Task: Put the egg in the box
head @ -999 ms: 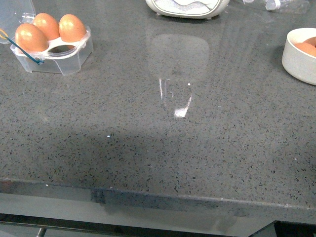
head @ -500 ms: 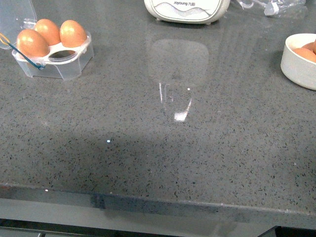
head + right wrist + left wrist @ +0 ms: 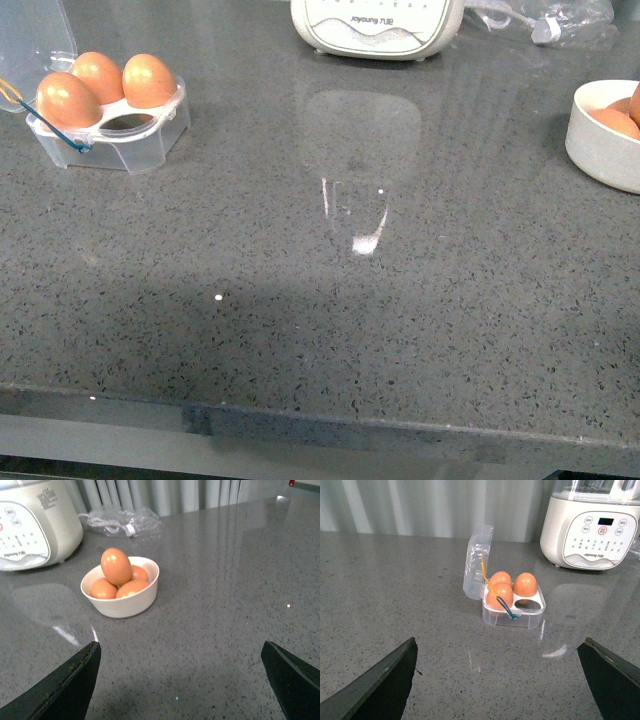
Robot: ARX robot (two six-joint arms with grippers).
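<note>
Nearest each wrist camera, the left gripper (image 3: 497, 682) is spread wide with nothing between its dark fingers (image 3: 385, 680). The right gripper (image 3: 177, 682) is likewise spread and empty, and both hang over the grey speckled counter (image 3: 330, 330).

In the front view the box (image 3: 140, 140) sits at about 10 o'clock, its clear lid (image 3: 35, 35) standing open on the far-left side. Three brown eggs (image 3: 68, 98) fill three of its cups; the fourth cup (image 3: 125, 122), the near-right one, is bare. A yellow-and-blue cord (image 3: 50, 122) lies across the nearest of those eggs and down the box's front.

At about 2 o'clock, well apart from the box, a white bowl (image 3: 600, 155) is cut by the frame edge. The right wrist view shows it whole, holding a heap of eggs. The egg (image 3: 116, 566) lies on top of that heap, resting on the other eggs (image 3: 132, 586), touched by neither gripper.

Farther back, at 12 o'clock, stands a white appliance (image 3: 375, 25) with a button panel. At about 1 o'clock lies a crumpled clear plastic bag (image 3: 545, 20) with a white cable inside
</note>
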